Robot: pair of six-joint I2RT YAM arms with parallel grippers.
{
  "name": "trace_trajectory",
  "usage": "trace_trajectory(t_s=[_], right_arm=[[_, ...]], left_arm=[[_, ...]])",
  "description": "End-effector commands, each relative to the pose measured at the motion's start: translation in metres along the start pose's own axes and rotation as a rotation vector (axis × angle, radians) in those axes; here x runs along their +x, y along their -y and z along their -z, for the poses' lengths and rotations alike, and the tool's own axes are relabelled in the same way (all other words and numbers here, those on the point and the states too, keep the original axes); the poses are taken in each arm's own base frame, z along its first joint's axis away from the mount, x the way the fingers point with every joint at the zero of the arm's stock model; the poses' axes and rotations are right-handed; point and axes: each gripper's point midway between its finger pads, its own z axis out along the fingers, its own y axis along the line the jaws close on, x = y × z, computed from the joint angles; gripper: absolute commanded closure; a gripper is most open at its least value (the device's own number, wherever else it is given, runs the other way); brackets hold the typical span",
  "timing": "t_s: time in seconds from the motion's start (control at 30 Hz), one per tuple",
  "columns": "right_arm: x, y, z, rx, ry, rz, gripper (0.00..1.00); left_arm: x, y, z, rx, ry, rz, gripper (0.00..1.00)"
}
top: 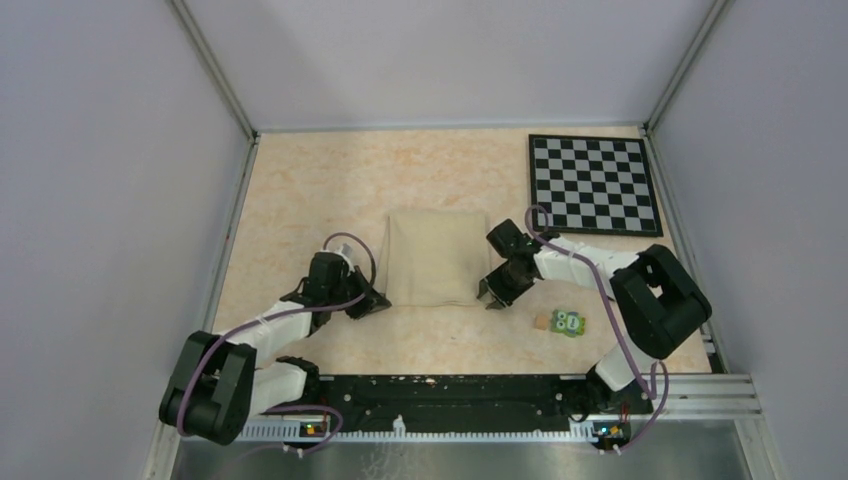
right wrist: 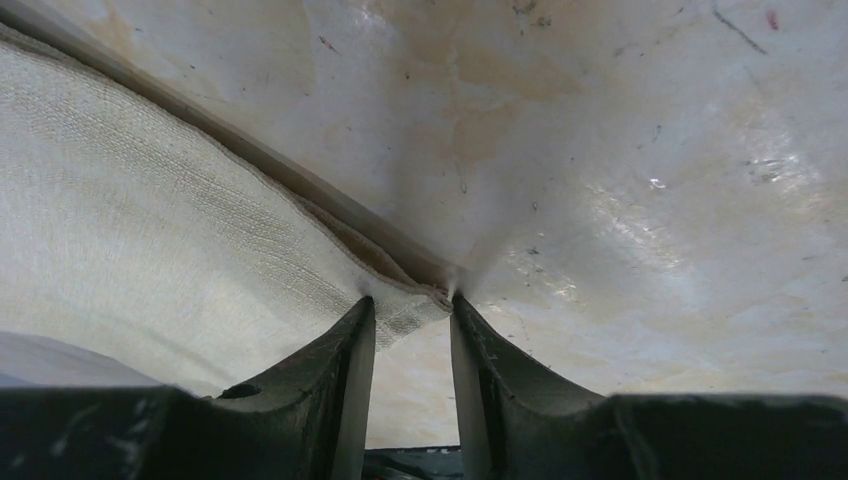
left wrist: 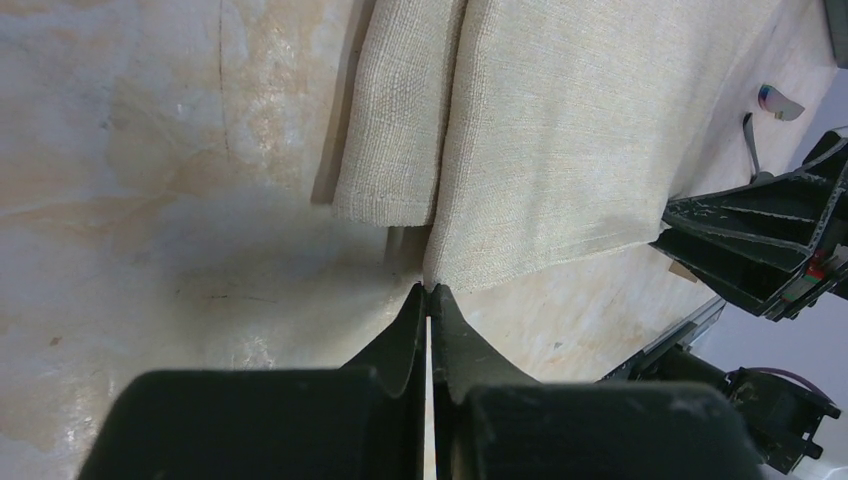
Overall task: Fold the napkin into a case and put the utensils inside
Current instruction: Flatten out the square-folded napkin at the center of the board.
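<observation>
The napkin [top: 432, 258] lies mid-table, one beige-cream cloth with a coarse, visible weave, folded to a flat, roughly square pad. From my left wrist I count two panels side by side, a narrow flap and a wider sheet [left wrist: 560, 130], with a seam of shadow between them. My left gripper [top: 372, 303] sits at the near left corner. Its two black, tapered fingers are pressed tight together, the tips [left wrist: 428, 292] touching the hemmed corner; I cannot tell whether any cloth is caught between them. My right gripper [top: 490, 297] is at the near right corner. Its fingers stand apart, and the layered corner of the cloth [right wrist: 150, 230] lies in the gap [right wrist: 410, 305], unclamped. Beyond the cloth's right edge, in my left wrist view, lie two slim pieces of the utensils [left wrist: 775, 100], one shiny with a purple-blue tint, one a thin dark strip, too small to name. The table [top: 300, 190] is smooth, glossy and mottled tan. At its far right corner lies one flat black-and-white chessboard [top: 592, 184]. Near my right arm sits one small green block [top: 571, 322] with white dots, and one tiny tan block [top: 541, 322] just beside it.
</observation>
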Motion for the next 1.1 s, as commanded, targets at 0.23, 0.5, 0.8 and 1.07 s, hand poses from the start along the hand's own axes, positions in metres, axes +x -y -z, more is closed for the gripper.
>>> trace_trajectory(t_s=[0.23,0.5,0.8,1.07], right_arm=[[0.001,-0.004,-0.017,0.039,0.001,0.002,1.0],[-0.002,-0.027,0.026,-0.034,0.055,0.097,1.0],[0.001,-0.064,0.05,-0.358,0.06,0.097,1.0],[0.008,-0.08,0.041,-0.389,0.013,0.136,1.0]], left_arm=[[-0.006,0.007,0.009,0.032,0.047,-0.039,1.0],[-0.025,0.036,0.024,0.078,0.094,-0.082,1.0],[-0.058,0.059,0.028,0.083,0.14,-0.106,1.0],[-0.079,0.05,0.031,0.053,0.161,-0.114,1.0]])
